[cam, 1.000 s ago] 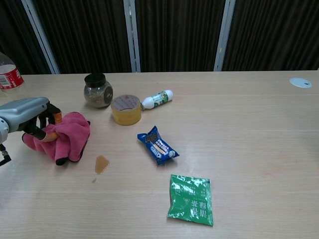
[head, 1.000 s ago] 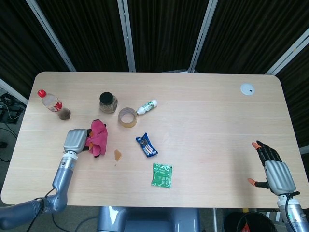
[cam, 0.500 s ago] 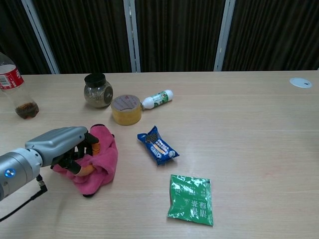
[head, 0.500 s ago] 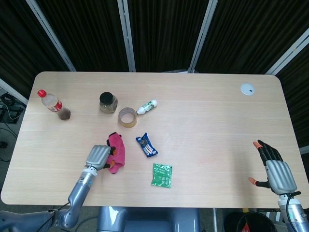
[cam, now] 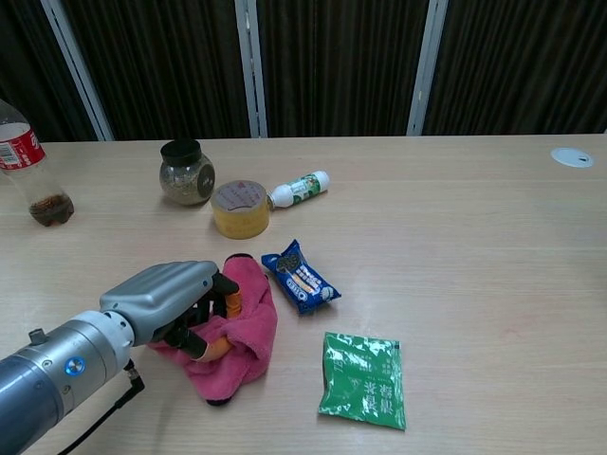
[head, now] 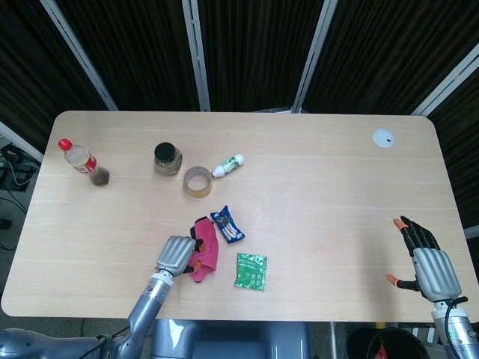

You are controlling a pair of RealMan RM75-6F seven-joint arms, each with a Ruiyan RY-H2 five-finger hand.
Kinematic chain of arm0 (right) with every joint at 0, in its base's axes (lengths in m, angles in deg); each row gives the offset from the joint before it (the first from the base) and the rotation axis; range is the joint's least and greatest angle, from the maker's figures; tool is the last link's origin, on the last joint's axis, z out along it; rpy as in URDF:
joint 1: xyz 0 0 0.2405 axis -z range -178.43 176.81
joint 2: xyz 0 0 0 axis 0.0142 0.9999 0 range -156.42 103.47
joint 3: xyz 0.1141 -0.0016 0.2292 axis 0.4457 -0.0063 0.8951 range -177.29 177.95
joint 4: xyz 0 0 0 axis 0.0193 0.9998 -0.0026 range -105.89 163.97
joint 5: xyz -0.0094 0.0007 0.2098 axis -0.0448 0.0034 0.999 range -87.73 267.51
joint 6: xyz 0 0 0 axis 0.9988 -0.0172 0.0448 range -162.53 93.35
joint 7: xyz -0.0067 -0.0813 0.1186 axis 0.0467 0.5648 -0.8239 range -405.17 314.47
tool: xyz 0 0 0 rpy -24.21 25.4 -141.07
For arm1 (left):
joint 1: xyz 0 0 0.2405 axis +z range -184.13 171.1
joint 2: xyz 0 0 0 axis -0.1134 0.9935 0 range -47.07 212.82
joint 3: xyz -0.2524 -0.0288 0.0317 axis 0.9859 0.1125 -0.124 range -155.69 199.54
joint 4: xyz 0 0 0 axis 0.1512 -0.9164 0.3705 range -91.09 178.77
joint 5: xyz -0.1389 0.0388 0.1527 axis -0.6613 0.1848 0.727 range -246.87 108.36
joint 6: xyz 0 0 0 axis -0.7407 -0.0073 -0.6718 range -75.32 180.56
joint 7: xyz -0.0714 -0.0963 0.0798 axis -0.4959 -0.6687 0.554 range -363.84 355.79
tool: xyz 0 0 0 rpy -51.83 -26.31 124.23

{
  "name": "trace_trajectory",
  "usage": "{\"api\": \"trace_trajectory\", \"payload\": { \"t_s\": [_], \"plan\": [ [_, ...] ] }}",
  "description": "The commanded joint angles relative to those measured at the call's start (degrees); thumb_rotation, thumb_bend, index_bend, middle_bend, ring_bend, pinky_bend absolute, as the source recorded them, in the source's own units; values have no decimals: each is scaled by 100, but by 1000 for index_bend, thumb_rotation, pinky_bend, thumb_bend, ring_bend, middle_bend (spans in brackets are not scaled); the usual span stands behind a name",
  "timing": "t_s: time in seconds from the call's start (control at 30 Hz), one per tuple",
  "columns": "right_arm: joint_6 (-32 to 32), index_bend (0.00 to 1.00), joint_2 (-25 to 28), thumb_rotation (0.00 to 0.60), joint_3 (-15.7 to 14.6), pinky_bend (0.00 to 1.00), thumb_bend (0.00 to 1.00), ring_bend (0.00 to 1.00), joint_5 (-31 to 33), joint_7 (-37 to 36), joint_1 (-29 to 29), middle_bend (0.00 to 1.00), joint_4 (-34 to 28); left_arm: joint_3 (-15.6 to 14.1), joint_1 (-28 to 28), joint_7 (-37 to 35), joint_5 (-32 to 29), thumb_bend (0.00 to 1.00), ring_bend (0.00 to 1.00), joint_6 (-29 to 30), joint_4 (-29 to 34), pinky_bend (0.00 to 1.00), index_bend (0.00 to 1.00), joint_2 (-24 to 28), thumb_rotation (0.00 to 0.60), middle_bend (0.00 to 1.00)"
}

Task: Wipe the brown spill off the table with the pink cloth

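My left hand (head: pixel 178 254) (cam: pixel 175 294) grips the crumpled pink cloth (head: pixel 205 250) (cam: pixel 241 332) and presses it onto the table near the front edge, left of centre. No brown spill shows on the wood in either view; the spot where it lay is covered by my left hand and the cloth. The cloth's right edge lies close to the blue snack packet (head: pixel 227 225) (cam: pixel 301 277). My right hand (head: pixel 426 263) hovers at the table's right front corner, fingers spread, holding nothing; only the head view shows it.
A green sachet (head: pixel 251 271) (cam: pixel 365 378) lies just right of the cloth. Behind stand a tape roll (head: pixel 197 181) (cam: pixel 239 208), a dark-lidded jar (head: pixel 168 158) (cam: pixel 186 172), a small white bottle (head: pixel 227 164) (cam: pixel 300 188) on its side and a red-capped bottle (head: pixel 84 161) (cam: pixel 27 166) at far left. A white disc (head: pixel 384 137) sits far right.
My left hand has dragged the pink cloth rightward and toward the front edge, across the brown spill, which no longer shows. The right hand has stayed still.
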Motion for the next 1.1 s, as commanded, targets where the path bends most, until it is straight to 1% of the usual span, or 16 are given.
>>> {"api": "trace_trajectory", "payload": {
  "t_s": [0.03, 0.17, 0.33, 0.5, 0.77, 0.93, 1.1],
  "plan": [
    [4, 39, 2, 600, -3, 80, 0, 0, -11, -3, 1, 0, -1, 160, -49, 149, -117, 589, 487, 23, -189, 549, 815, -32, 600, 583],
    [-2, 38, 1, 600, -7, 80, 0, 0, -22, -13, -2, 0, 4, 381, -145, 215, -184, 589, 487, -25, -503, 549, 815, 50, 600, 583],
    [-10, 39, 3, 600, -3, 80, 0, 0, -13, -28, -4, 0, 4, 600, -155, 274, -431, 589, 487, -78, -780, 549, 816, 235, 600, 583],
    [-18, 39, 4, 600, -4, 80, 0, 0, -14, -20, -9, 0, -1, 600, -55, 199, -532, 590, 488, -156, -995, 549, 819, 536, 600, 585],
    [-32, 39, -2, 600, -2, 80, 0, 0, 0, 20, -16, 0, -18, 574, 199, -113, -559, 588, 488, -199, -1231, 549, 821, 1168, 600, 586],
    [-19, 38, -10, 600, 4, 80, 0, 0, -7, 29, -17, 0, -18, 605, 305, -263, -543, 587, 488, -171, -1238, 549, 821, 1479, 600, 587],
    [-20, 38, -10, 600, -1, 80, 0, 0, -18, 28, -18, 0, -21, 626, 317, -272, -559, 587, 488, -182, -1110, 550, 821, 1564, 600, 588]
  ]
}}
